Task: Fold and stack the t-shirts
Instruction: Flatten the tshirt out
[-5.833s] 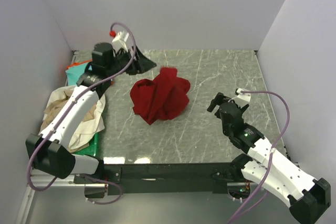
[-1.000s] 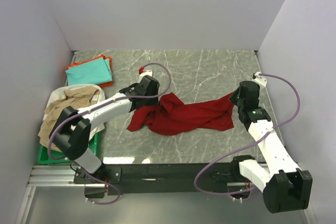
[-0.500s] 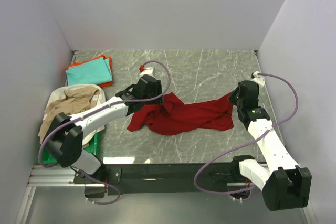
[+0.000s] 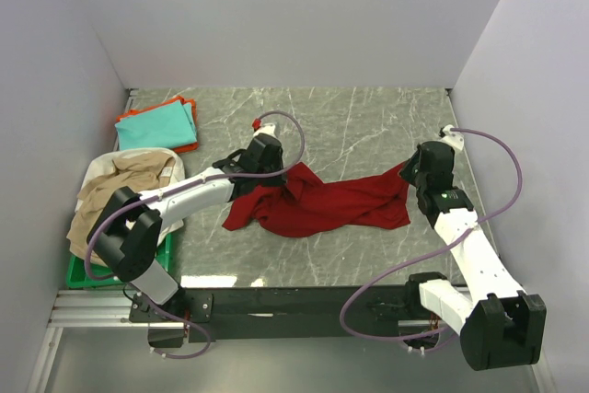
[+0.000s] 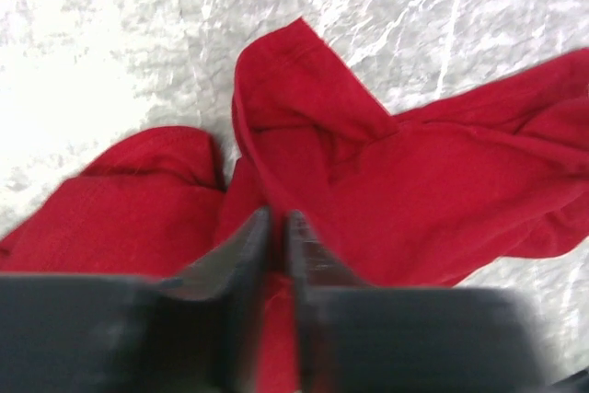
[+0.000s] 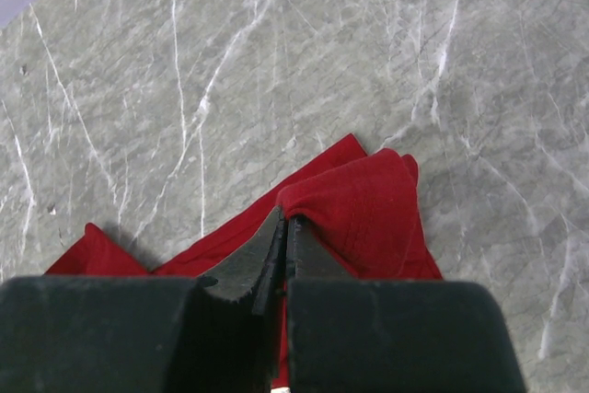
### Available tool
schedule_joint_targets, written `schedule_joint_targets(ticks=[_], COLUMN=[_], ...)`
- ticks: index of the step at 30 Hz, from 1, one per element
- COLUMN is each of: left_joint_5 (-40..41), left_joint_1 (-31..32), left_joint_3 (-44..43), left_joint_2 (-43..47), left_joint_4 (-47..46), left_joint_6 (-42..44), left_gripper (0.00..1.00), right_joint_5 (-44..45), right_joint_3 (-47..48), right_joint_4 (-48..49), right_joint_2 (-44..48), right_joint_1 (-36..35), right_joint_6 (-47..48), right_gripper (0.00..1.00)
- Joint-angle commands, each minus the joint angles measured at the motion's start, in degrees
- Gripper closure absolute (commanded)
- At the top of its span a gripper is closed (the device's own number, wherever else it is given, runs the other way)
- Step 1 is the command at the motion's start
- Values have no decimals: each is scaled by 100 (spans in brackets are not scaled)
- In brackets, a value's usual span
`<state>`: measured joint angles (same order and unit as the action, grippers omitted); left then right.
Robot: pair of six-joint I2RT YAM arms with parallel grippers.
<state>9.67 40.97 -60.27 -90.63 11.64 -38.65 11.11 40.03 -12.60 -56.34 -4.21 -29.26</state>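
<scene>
Now the red shirt [image 4: 317, 204] is laid as a long crumpled band across the middle of the counter [image 4: 368, 117], and it is gripped near both ends. At its left upper part the left hand [image 4: 274, 179] is lowered onto the cloth. In the left wrist view its fingers [image 5: 244, 250] are seen almost pressed together, and a raised fold of the red shirt is pinched between them. Beyond this fold the cloth lies in loose wrinkles, with one corner turned up.

At the right upper tip of the red shirt the right hand [image 4: 410, 172] is placed. In the right wrist view its jaws are closed on a small rolled edge of the cloth, which is lifted a little from the counter. The rest of the red shirt rests on the counter between the two hands, and its lower left corner lies flat.

Well apart from the red shirt, to its left and farther back, a teal shirt [image 4: 156, 126] is laid folded; an orange shirt [image 4: 187, 147] is seen only as a rim at its edges. To the left of the red shirt, a beige shirt [image 4: 129, 186] and a white shirt [image 4: 168, 216] are heaped on a green tray [image 4: 87, 275].
</scene>
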Motion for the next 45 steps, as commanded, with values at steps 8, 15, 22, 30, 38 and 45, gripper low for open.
schedule_joint_targets(ticks=[8,15,22,30,38,45], left_joint_5=[517,1414,1634,1748,1538,1529], left_joint_1=[7,-115,-177,-177,-177,-177], left_joint_3=[-766,-1610,-2181,-2015,-2392,-2859], left_joint_2=[326,1117,1916,3163,4018,3825], left_joint_4=[101,533,585,349,-21,-135], left_joint_6=[455,1192,1756,2037,2335,2512], left_gripper=[100,100,100,100,100,100], right_joint_5=[-144,-320,-873,-1506,-2166,-2430], right_joint_3=[241,1163,2087,2799,3309,3486], right_joint_4=[-13,-480,-876,-1166,-1043,-718], right_joint_2=[202,527,1290,2398,2865,2558], right_joint_1=[52,52,52,52,52,52], right_joint_6=[192,376,579,640,465,403], right_gripper=[100,100,100,100,100,100])
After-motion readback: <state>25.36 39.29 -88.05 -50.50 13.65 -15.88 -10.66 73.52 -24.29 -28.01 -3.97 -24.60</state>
